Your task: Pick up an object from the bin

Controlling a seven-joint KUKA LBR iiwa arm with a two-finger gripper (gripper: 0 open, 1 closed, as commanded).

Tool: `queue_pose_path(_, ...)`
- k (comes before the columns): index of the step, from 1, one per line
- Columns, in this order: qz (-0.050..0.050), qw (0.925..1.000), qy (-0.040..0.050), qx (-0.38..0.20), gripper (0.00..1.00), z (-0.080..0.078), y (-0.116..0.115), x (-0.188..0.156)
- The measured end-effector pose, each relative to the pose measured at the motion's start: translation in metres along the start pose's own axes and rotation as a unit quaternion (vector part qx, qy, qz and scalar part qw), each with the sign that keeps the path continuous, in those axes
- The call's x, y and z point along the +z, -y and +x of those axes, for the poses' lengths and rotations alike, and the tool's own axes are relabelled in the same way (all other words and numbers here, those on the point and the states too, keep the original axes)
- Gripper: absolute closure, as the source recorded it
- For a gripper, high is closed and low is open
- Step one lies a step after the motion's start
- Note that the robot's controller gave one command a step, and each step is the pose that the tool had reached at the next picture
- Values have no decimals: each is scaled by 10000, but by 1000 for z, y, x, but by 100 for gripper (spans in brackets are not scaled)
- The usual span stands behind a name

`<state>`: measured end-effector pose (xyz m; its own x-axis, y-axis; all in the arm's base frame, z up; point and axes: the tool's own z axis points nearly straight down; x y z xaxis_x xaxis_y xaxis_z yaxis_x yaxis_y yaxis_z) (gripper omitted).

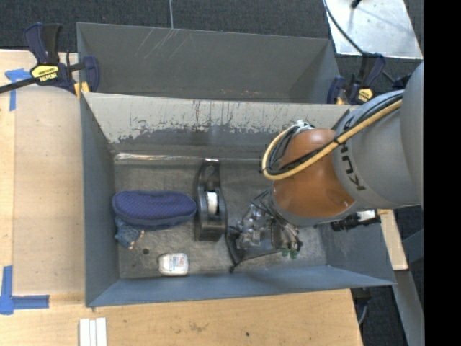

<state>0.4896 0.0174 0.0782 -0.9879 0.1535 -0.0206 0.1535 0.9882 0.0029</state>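
My gripper (253, 240) hangs low over the bin floor at the front right, under the orange wrist cover; its metal parts sit close to the floor near the front wall. Just to its left a black tape dispenser (209, 202) with a white roll stands on the floor, a small gap apart from the gripper. Nothing shows clearly between the gripper's ends.
A dark blue fabric pouch (153, 210) lies at the left of the floor. A small white flat object (173, 264) rests near the front wall, left of centre. The arm and its cables cover the bin's right side.
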Motion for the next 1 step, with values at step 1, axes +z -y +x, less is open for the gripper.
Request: queue_pose_path(1, 4, 9997, -47, 251, 100, -9, -9, -138)
